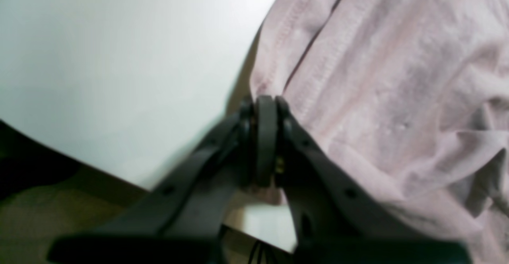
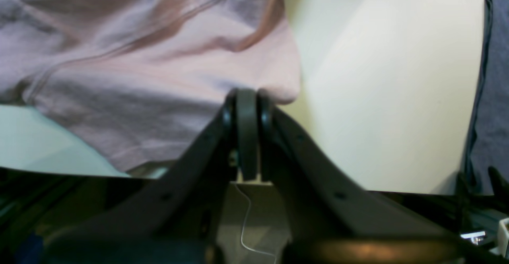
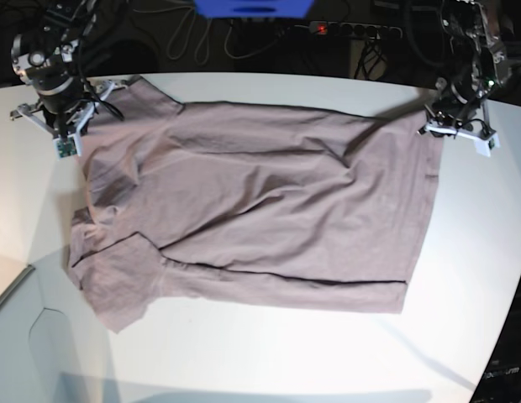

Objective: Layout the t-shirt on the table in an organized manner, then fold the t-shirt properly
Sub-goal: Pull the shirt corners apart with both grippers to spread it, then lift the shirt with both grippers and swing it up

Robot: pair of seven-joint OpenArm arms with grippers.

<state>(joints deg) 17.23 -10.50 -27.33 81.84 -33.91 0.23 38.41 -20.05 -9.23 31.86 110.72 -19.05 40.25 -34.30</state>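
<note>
The mauve t-shirt [image 3: 260, 193] lies spread across the white table [image 3: 269, 353], wrinkled, with one sleeve bunched at the near left. At the far right corner my left gripper [image 3: 432, 116] is shut on the shirt's stitched hem; in the left wrist view its fingertips [image 1: 265, 101] pinch the t-shirt [image 1: 377, 97] just above the table [image 1: 99, 57]. At the far left corner my right gripper [image 3: 109, 88] is shut on the shirt's edge. The right wrist view shows the closed gripper [image 2: 246, 95] holding a fold of the t-shirt [image 2: 139, 77] over the table [image 2: 377, 97].
Cables and a power strip [image 3: 344, 29] lie behind the table's far edge, beside a blue object [image 3: 252, 8]. The table's edge curves away at the near right [image 3: 500, 336]. Grey-blue fabric [image 2: 493, 77] shows at the right of the right wrist view.
</note>
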